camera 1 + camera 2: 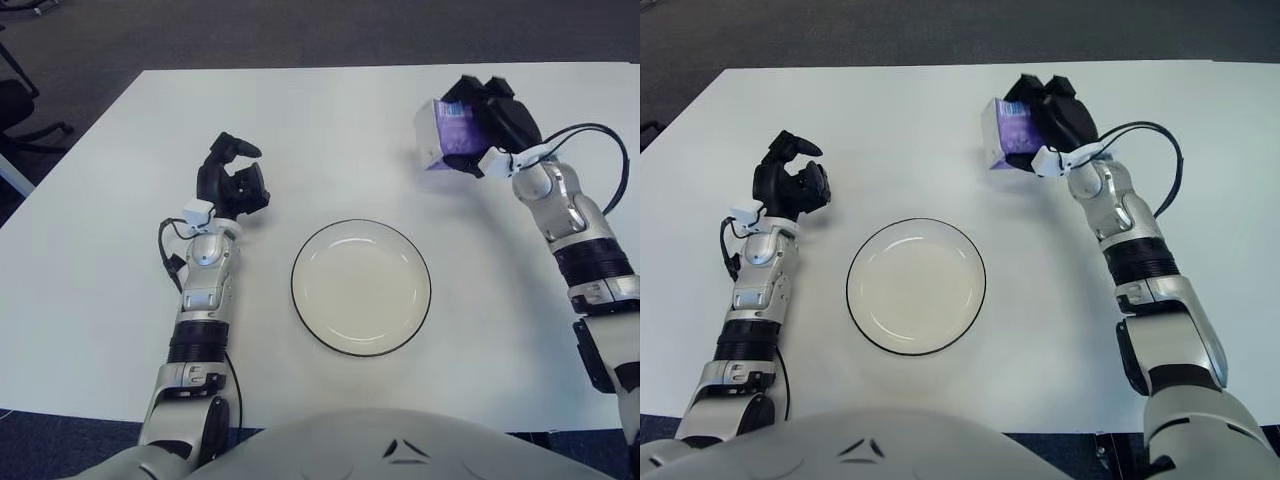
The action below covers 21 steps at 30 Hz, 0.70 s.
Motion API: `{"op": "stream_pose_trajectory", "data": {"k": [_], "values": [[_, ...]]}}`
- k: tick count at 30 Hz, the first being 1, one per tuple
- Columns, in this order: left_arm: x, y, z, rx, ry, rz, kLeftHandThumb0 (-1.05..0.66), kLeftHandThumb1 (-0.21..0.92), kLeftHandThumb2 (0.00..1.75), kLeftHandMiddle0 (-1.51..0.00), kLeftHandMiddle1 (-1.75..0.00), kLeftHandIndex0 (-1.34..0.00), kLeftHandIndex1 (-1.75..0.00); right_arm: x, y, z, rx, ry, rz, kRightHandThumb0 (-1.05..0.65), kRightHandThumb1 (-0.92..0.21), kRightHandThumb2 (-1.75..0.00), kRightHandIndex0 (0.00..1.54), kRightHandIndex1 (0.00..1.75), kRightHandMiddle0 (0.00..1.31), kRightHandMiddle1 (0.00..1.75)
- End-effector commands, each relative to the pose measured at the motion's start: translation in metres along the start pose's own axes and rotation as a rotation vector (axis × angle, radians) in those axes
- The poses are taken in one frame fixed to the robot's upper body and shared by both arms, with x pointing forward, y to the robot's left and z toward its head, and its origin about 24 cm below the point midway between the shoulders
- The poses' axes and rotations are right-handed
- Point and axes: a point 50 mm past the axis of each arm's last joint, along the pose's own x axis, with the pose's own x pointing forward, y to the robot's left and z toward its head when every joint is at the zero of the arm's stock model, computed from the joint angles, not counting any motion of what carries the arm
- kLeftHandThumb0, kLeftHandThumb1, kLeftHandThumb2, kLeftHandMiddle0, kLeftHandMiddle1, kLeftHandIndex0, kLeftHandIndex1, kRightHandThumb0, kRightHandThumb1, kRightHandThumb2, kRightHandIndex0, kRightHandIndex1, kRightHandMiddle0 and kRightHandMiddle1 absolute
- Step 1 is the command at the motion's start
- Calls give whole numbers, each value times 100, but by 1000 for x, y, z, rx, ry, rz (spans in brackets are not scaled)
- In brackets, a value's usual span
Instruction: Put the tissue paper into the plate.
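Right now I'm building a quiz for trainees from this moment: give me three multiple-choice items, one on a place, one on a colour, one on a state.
1. Where is the tissue pack?
A. On the plate
B. In the right hand, beyond the plate to its right
C. Beside the left hand

2. What colour is the plate's rim?
A. Red
B. Dark
C. Yellow

3. What is in the plate?
A. Nothing
B. The pack
C. A cup

Answers: 1 B, the right hand grips it; the left hand, left of the plate, holds nothing. 2 B, a dark line rings the white dish. 3 A, its surface shows bare.
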Motion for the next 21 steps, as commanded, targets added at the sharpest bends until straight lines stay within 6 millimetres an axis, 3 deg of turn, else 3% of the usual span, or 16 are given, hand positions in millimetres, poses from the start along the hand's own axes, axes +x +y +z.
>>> {"op": "stream_pose_trajectory", "data": {"k": [1, 5, 10, 16, 21], "values": [[-55, 11, -62, -12, 291, 100, -44, 44, 117, -130, -175, -52, -175, 6, -11, 27, 68, -91, -50, 0, -12, -153, 78, 169, 53, 175], [-55, 12, -62, -3, 294, 101, -44, 44, 117, -130, -175, -52, -175, 7, -14, 40, 88, -149, -49, 0, -11, -155, 78, 170, 53, 175], [-54, 13, -63, 7, 298, 100, -44, 44, 117, -130, -175, -52, -175, 8, -13, 70, 136, -264, -17, 0, -11, -155, 78, 171, 54, 175], [-53, 13, -64, 11, 300, 97, -44, 44, 117, -130, -175, -52, -175, 8, -11, 82, 154, -344, 7, 0, -12, -155, 75, 174, 53, 175], [-53, 12, -64, 11, 300, 97, -44, 44, 117, -129, -175, -52, -175, 6, -7, 93, 167, -408, 25, 0, -1, -167, 83, 175, 62, 175]]}}
